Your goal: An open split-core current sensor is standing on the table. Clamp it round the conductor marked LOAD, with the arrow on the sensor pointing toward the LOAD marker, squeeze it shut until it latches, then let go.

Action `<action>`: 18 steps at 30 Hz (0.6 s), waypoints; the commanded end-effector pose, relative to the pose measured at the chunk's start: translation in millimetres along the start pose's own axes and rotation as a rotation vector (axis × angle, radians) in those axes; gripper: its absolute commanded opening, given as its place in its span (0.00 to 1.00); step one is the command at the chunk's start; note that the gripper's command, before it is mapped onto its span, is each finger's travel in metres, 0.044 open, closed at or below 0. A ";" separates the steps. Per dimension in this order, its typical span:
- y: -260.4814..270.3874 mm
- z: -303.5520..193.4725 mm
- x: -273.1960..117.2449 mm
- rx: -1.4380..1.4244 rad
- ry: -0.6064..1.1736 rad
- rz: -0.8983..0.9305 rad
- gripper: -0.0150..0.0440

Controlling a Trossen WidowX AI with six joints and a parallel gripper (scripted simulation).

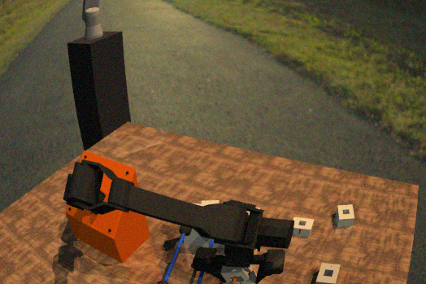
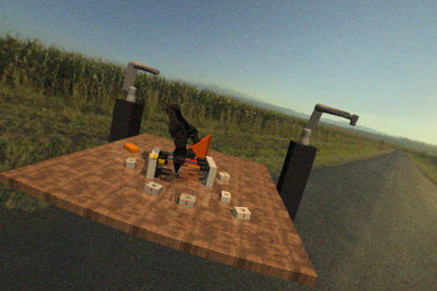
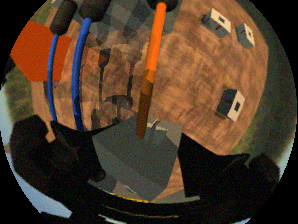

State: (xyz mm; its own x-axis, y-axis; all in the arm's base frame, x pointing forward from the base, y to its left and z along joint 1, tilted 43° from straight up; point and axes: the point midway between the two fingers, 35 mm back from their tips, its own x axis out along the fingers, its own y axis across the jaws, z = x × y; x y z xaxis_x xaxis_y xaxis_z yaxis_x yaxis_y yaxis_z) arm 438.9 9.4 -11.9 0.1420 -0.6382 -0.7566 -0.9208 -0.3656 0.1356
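My gripper [image 1: 239, 268] [image 3: 150, 128] is shut on the grey split-core sensor [image 1: 244, 276] [image 3: 131, 162], one finger on each side of it. The orange conductor [image 1: 234, 281] [image 3: 155, 45] runs down the wrist view and ends from sight at the sensor, beside its light notched part. Whether the sensor surrounds it or is latched is hidden. Two blue conductors [image 1: 174, 256] [image 3: 78, 75] run to the left of the sensor in the wrist view. No LOAD lettering or sensor arrow is readable. In the exterior view the arm [image 2: 180, 150] hides the sensor.
Two pale upright end posts [image 2: 153, 168] [image 2: 211, 173] bear the conductors, with a yellow patch by one. A large orange wedge-shaped box [image 1: 95, 224] [image 2: 203, 146] stands behind. Several small white blocks [image 1: 345, 216] [image 2: 187, 201] [image 3: 231, 105] and a flat orange block [image 2: 131, 148] lie around.
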 end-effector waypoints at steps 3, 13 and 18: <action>-2.8 -2.4 -11.2 0.003 0.018 0.041 0.25; 1.9 -0.2 -5.0 -0.007 0.010 0.046 0.25; 3.4 -0.3 -4.9 -0.007 0.011 0.047 0.25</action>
State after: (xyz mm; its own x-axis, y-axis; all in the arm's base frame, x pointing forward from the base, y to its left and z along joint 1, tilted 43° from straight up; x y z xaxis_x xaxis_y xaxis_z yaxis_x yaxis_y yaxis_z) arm 436.3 10.8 -7.6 0.1016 -0.6631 -0.7416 -0.9249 -0.3376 0.1751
